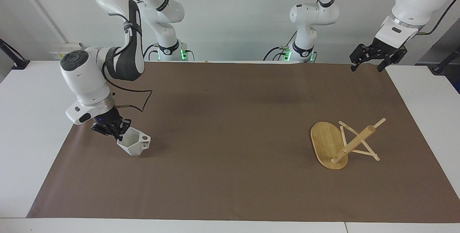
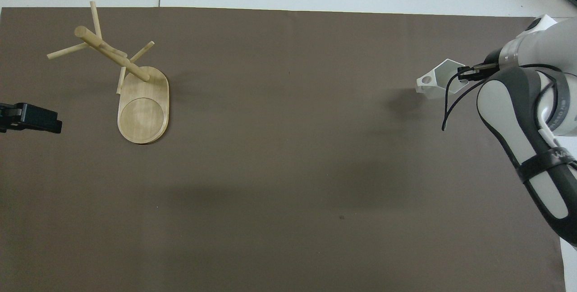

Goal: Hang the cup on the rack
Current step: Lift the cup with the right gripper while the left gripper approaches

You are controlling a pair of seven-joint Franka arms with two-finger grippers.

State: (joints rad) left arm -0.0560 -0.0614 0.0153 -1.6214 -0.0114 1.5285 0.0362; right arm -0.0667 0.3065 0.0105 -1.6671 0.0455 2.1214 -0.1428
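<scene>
Facing view: my right gripper [image 1: 118, 135] pinches the rim of the cup [image 1: 134, 144], lifted and tilted over the brown mat [image 1: 230, 136] at the right arm's end of the counter; nothing shows inside it. The rack [image 1: 343, 143] stands upright toward the left arm's end. My left gripper [image 1: 372, 62] hangs spread, waiting.

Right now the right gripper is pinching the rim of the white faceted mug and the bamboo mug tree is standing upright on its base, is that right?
Yes. The bamboo mug tree is upright: the facing view shows it standing on the brown mat, its oval base flat and its post rising. The rest holds: the right gripper is shut on the rim of the white faceted mug.
</scene>
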